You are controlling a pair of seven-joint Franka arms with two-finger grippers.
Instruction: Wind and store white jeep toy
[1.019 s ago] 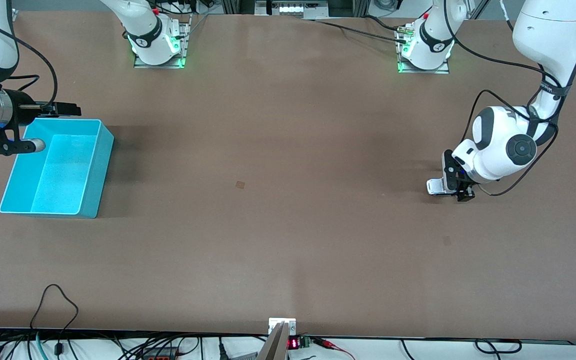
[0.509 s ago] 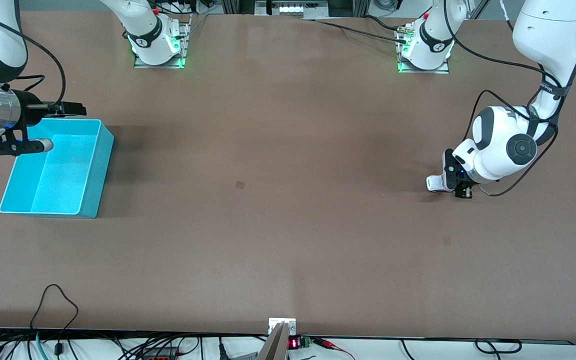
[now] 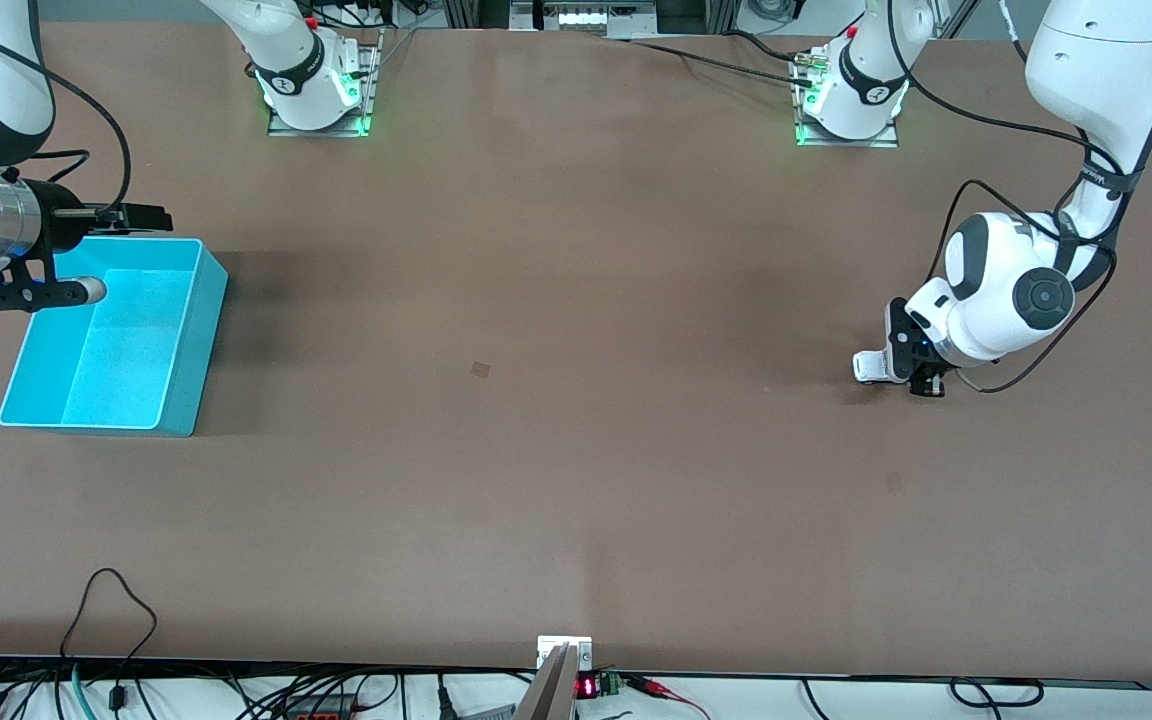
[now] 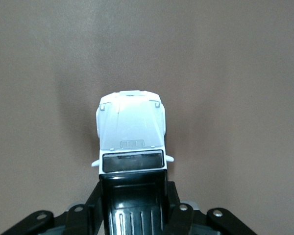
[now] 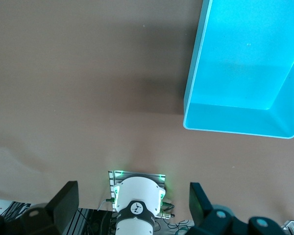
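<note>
On the table [image 3: 576,450], toward the right arm's end, sits the turquoise bin [image 3: 116,340], with the right gripper [image 3: 111,250] hovering over its rim, fingers spread wide and holding nothing. Toward the left arm's end, well apart from the bin, the left gripper [image 3: 911,375] is down at the tabletop with its fingers [image 4: 174,205] clamped on the black-roofed rear of the jeep [image 4: 131,132]. Its white hood projects past the fingertips.

Left gripper [image 3: 921,375] now clamps the white jeep toy [image 3: 870,367]; a second ago its fingers are apart around it. Jeep sits in the same spot as before. Right gripper [image 3: 126,215] shifts a little toward table centre over the bin [image 3: 191,330] rim.
</note>
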